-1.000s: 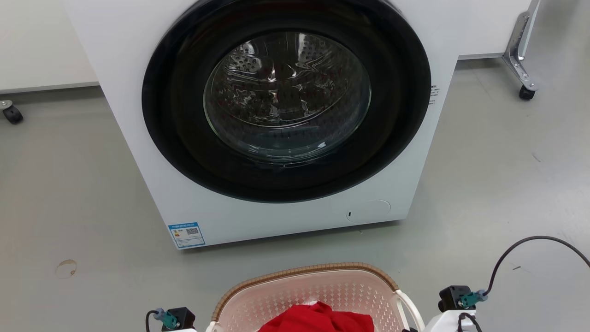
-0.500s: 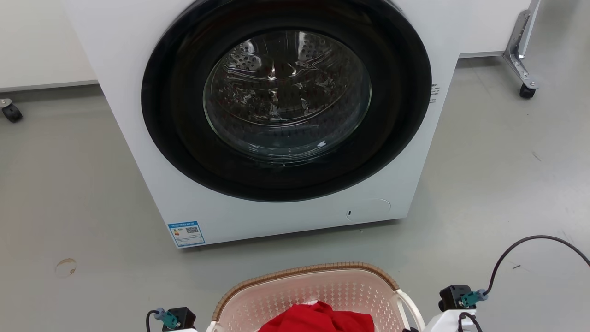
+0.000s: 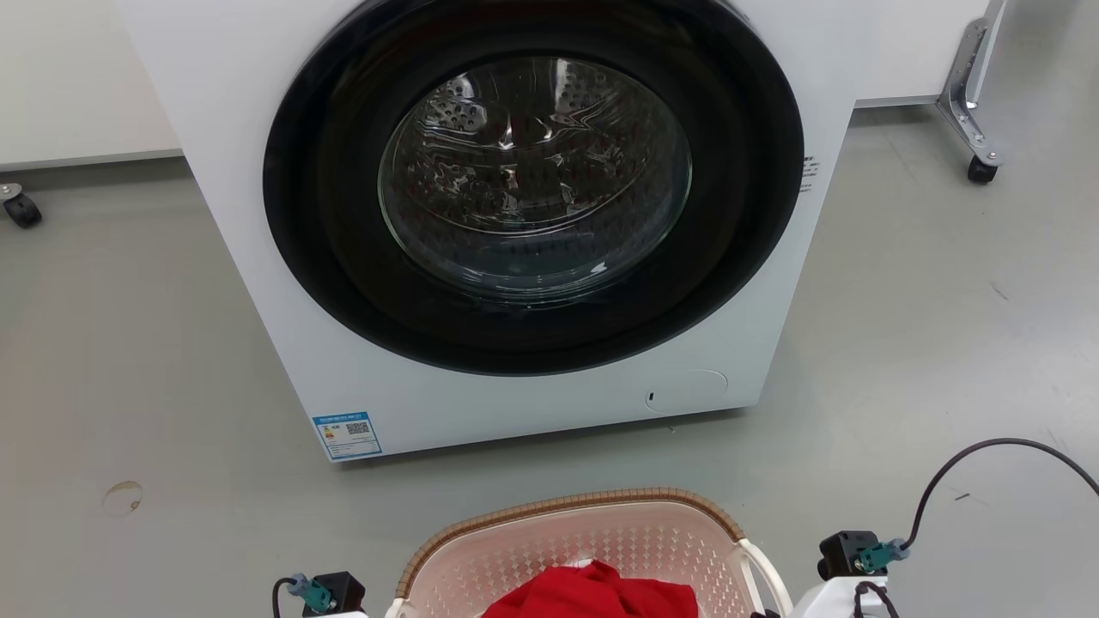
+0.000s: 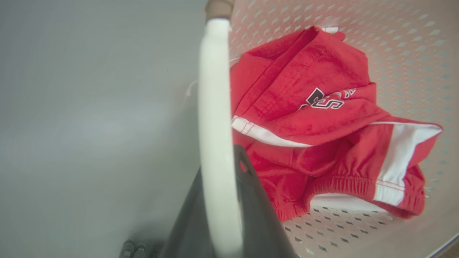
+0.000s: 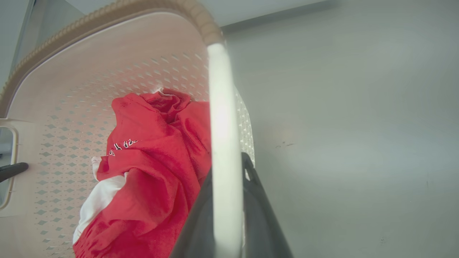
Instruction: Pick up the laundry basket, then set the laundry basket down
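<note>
Before the washer [image 3: 532, 215], laundry basket [image 3: 601, 536] — pinkish, perforated

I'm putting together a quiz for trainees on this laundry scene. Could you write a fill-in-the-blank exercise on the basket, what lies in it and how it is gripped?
1. The garment lying in the laundry basket is mostly ___ with white stripes.
2. The left gripper and the right gripper are each shut on a white ___ at one side of the basket.
3. The basket's woven-look rim is ___ in colour.

Missing words: red; handle; brown.
</note>
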### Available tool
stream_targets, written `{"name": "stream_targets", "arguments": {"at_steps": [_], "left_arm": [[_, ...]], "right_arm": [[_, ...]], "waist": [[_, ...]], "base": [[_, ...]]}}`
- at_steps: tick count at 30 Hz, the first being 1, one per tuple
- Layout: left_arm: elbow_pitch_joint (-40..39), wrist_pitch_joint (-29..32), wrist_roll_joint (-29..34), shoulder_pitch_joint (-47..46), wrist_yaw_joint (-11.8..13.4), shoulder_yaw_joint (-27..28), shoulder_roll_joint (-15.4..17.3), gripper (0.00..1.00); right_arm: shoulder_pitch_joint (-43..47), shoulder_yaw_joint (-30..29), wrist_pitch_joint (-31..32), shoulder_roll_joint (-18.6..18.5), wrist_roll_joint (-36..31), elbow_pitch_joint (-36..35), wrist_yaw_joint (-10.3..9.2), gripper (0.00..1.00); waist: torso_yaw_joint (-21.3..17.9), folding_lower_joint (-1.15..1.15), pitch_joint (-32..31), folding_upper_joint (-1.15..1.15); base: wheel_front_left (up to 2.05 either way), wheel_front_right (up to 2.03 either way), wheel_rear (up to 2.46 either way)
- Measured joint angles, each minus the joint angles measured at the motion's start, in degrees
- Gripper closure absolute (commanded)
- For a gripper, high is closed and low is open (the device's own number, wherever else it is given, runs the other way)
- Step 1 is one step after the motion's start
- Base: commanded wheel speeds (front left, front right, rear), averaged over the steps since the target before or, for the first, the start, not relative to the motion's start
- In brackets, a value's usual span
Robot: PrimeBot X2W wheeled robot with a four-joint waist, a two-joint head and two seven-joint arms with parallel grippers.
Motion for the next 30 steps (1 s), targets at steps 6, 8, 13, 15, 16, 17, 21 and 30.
{"name": "stream_targets", "arguments": {"at_steps": [6,8,13,15,16,17,21,30], "left_arm": [[0.00,-0.01,0.00,0.00,0.00,-0.07,-0.02,1.00],[0.00,-0.11,0.00,0.00,0.00,-0.12,-0.03,1.00],[0.00,-0.35,0.00,-0.09,0.00,-0.19,-0.03,1.00],[0.00,-0.49,0.00,-0.23,0.00,-0.21,-0.03,1.00],[0.00,-0.51,0.00,-0.27,0.00,-0.22,-0.03,1.00],[0.00,-0.51,0.00,-0.27,0.00,-0.23,-0.03,1.00],[-0.01,-0.78,0.00,-0.30,0.00,-0.31,-0.04,1.00],[-0.08,-2.89,0.03,-2.96,0.00,-0.51,-0.21,1.00]], "right_arm": [[0.00,0.01,0.00,0.00,0.00,0.08,0.00,1.00],[0.00,0.01,-0.01,0.00,0.00,0.09,0.01,1.00],[-0.03,0.02,-0.05,0.00,-0.01,0.09,0.01,1.00],[-0.05,0.02,-0.07,0.00,-0.01,0.09,0.01,1.00],[-0.05,0.02,-0.07,0.00,-0.01,0.09,0.01,1.00],[-0.07,0.02,-0.08,0.00,-0.01,0.10,0.01,1.00],[-0.14,0.02,-0.15,0.00,-0.01,0.16,0.01,1.00],[-3.01,0.07,-2.15,0.00,-0.02,0.84,0.16,1.00]], "waist": [[0.05,0.00,0.11,0.00],[0.09,0.00,0.25,0.00],[0.21,0.00,0.79,0.00],[0.24,0.00,1.03,0.00],[0.25,0.00,1.14,0.00],[0.27,0.00,1.28,0.00],[0.27,0.00,1.88,0.00],[0.40,0.00,5.10,0.00]], "base": [[0.00,0.00,0.00],[0.00,0.00,0.00],[0.00,0.00,0.00],[0.00,0.00,0.00],[0.00,0.00,0.00],[0.00,0.00,0.00],[0.00,0.00,0.00],[0.00,0.00,0.00]]}}
